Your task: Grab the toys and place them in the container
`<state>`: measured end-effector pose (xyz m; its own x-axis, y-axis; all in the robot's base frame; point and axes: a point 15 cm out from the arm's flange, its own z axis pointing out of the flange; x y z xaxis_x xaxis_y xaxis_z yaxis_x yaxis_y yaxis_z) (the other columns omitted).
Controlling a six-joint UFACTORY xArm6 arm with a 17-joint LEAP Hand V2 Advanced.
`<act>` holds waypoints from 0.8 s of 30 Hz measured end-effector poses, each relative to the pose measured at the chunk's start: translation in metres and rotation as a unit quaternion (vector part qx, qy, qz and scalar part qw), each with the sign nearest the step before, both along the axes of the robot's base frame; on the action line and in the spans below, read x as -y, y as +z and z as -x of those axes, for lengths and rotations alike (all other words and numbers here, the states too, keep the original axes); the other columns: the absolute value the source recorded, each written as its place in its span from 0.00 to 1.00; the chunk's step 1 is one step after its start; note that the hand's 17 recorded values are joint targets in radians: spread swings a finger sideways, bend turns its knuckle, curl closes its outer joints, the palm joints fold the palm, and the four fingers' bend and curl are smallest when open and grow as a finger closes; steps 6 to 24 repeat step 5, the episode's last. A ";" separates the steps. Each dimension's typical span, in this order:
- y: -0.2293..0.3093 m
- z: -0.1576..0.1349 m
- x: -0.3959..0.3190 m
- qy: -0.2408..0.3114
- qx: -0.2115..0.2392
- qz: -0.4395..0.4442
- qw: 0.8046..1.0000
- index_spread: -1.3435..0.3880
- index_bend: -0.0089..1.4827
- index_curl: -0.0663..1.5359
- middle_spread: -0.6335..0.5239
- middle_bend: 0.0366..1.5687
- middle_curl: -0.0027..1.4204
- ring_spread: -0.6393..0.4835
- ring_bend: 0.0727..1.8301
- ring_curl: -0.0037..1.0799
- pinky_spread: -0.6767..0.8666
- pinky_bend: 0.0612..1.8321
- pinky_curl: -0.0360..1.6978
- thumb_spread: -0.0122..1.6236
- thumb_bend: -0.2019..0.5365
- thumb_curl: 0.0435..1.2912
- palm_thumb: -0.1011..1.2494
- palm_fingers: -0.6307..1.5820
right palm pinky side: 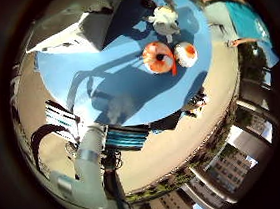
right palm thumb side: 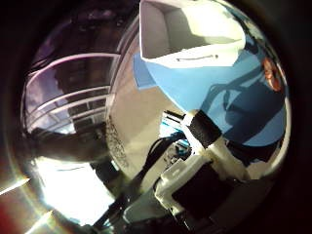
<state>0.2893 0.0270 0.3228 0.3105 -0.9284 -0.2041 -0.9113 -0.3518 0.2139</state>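
Observation:
An orange and white toy point(right palm pinky side: 158, 56) and a smaller orange and white toy point(right palm pinky side: 186, 53) lie side by side on a blue table point(right palm pinky side: 87, 75). A white toy point(right palm pinky side: 163, 20) lies on the table a little beyond them. The thumb side view shows a white box-shaped container point(right palm thumb side: 190, 37) standing on the table, with an orange toy point(right palm thumb side: 272, 74) away from it. My right hand point(right palm thumb side: 200, 146) hangs high above the table, away from the toys, with its fingers point(right palm pinky side: 224, 161) relaxed and nothing between them.
The blue table stands on tan ground point(right palm pinky side: 183, 130). The hand's shadow point(right palm pinky side: 119, 99) falls on the table beside the toys. A teal object point(right palm pinky side: 241, 15) sits past the table's far side. Open ground and buildings show beyond the table edge.

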 end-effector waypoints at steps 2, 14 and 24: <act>0.000 0.000 0.000 0.000 0.000 0.000 1.000 0.68 0.12 0.22 0.60 0.09 0.22 0.81 0.14 0.30 0.71 0.31 0.14 0.78 0.24 0.22 0.52 0.33; 0.000 0.000 0.000 0.000 0.000 0.000 1.000 0.68 0.12 0.22 0.60 0.09 0.22 0.81 0.14 0.30 0.71 0.31 0.14 0.78 0.25 0.22 0.52 0.33; 0.000 0.000 0.000 0.000 0.000 0.000 1.000 0.68 0.12 0.22 0.60 0.09 0.22 0.81 0.14 0.30 0.71 0.31 0.14 0.78 0.25 0.22 0.52 0.33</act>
